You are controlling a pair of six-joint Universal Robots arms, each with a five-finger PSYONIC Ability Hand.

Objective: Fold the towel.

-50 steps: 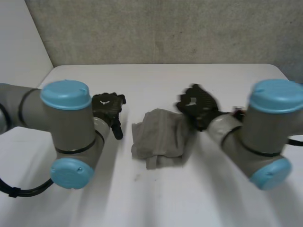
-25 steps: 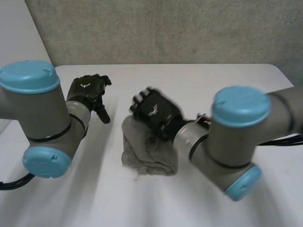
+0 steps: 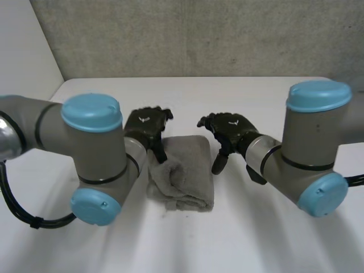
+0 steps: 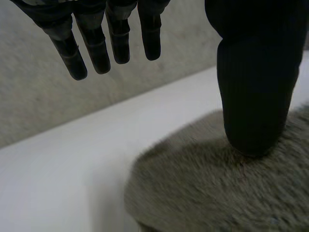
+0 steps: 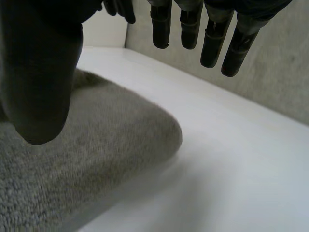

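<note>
A grey towel [image 3: 183,172] lies folded into a narrow bundle at the middle of the white table [image 3: 187,96]. My left hand [image 3: 149,128] hovers at its far left corner with straight fingers, and its thumb tip is above the towel [image 4: 227,193]. My right hand [image 3: 227,129] hangs just right of the towel's far edge, fingers straight and spread, holding nothing. In the right wrist view the towel [image 5: 87,159] lies under the thumb, with the fingertips [image 5: 212,43] above bare table.
A grey wall [image 3: 193,34] runs along the table's far edge. Both arms' big grey joints with blue caps [image 3: 91,114] [image 3: 318,96] stand over the near table on either side of the towel.
My right hand carried the towel's right side over to the left, let go and drew back to the right. The towel is now a narrower bundle. My left hand came in to its far left corner.
</note>
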